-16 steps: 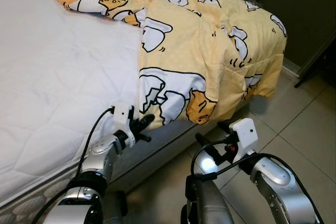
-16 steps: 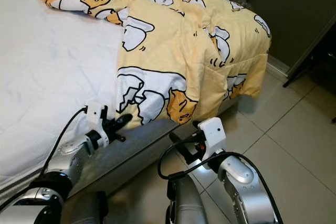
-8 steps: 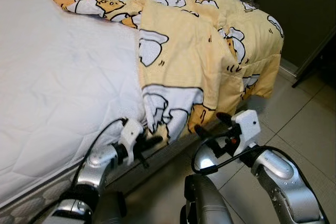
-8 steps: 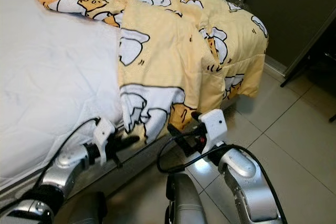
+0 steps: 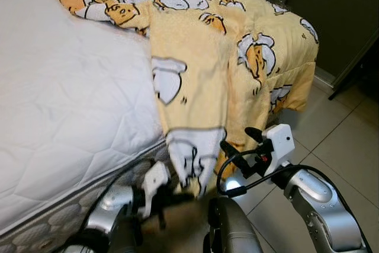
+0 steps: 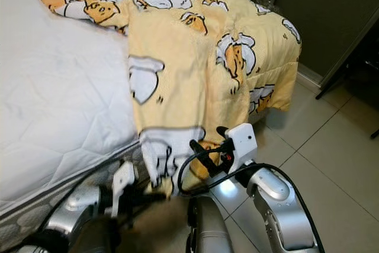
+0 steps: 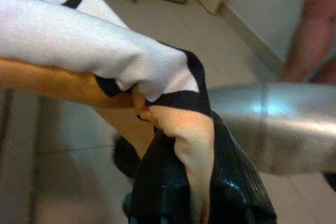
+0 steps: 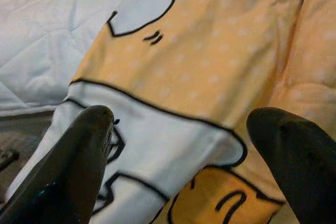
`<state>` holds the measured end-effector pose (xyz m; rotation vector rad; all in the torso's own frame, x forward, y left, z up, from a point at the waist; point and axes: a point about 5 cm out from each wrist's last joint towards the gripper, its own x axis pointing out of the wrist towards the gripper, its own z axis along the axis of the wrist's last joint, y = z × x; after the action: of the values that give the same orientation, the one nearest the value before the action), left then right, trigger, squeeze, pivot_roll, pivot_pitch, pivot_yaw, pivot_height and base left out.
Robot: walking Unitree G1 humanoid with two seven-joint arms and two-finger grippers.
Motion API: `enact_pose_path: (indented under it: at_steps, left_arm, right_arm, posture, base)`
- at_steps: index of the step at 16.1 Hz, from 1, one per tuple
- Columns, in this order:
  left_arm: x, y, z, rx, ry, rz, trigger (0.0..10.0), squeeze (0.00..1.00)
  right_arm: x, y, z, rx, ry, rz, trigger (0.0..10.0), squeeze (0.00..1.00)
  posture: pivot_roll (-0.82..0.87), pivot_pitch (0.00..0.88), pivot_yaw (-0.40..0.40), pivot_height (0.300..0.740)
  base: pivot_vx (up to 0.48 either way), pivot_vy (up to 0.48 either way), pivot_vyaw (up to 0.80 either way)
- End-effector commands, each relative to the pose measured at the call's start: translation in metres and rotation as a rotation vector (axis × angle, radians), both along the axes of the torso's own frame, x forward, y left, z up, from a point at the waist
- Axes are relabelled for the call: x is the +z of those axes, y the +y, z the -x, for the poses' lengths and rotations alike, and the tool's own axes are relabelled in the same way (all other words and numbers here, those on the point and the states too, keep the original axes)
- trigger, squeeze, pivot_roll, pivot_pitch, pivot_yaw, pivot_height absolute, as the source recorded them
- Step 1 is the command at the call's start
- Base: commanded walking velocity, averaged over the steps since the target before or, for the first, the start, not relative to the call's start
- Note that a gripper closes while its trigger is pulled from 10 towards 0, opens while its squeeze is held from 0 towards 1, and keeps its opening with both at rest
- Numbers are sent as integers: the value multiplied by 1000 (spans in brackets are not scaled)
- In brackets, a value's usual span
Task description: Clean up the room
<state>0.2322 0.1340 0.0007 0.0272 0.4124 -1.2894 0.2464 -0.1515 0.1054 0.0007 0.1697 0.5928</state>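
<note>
A yellow quilt point(image 5: 207, 69) printed with white and orange cartoon figures lies across the far side of the bed and hangs over its near edge. My left gripper point(image 5: 172, 197), low beside the bed, is shut on the quilt's hanging corner point(image 7: 173, 98), with the cloth pinched between the black fingers point(image 7: 173, 192). My right gripper point(image 5: 240, 140) is open just beside the hanging flap, its two fingertips point(image 8: 79, 150) apart in front of the cloth point(image 8: 173, 87), not touching it.
The bare white quilted mattress point(image 5: 65, 99) takes up the left. Pale floor tiles point(image 5: 331, 140) run along the bed's right side, with a dark wall or wardrobe point(image 5: 343, 10) behind. A reddish blurred shape point(image 7: 315, 30) stands at the edge of the left wrist view.
My left gripper has dropped down and toward me with the quilt corner, stretching the flap long over the bed edge. The right gripper has barely shifted.
</note>
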Motion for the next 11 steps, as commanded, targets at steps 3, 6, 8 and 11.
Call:
enact_pose_path:
  at_steps: [3, 6, 8, 11]
  left_arm:
    - [-11, 1, 12, -59, 45, -42, 0, 0]
    - [-31, -1, 29, -50, 115, -102, 0, 0]
    - [-41, -10, 38, -20, 143, -132, 0, 0]
    - [-62, -21, 61, 26, 192, -229, 0, 0]
  right_arm:
    - [3, 0, 0, 1, 1, -13, 10000, 0]
    - [2, 0, 2, 5, 5, -10, 10000, 0]
    - [2, 0, 2, 6, 2, -16, 10000, 0]
    - [1, -3, 4, 3, 6, -4, 10000, 0]
  posture:
    - [-193, 49, -61, 607]
    - [-192, 51, -62, 607]
    - [-193, 52, -63, 612]
    - [-197, 57, -68, 642]
  base:
    - [0, 0, 0]
    - [0, 0, 0]
    - [0, 0, 0]
    - [0, 0, 0]
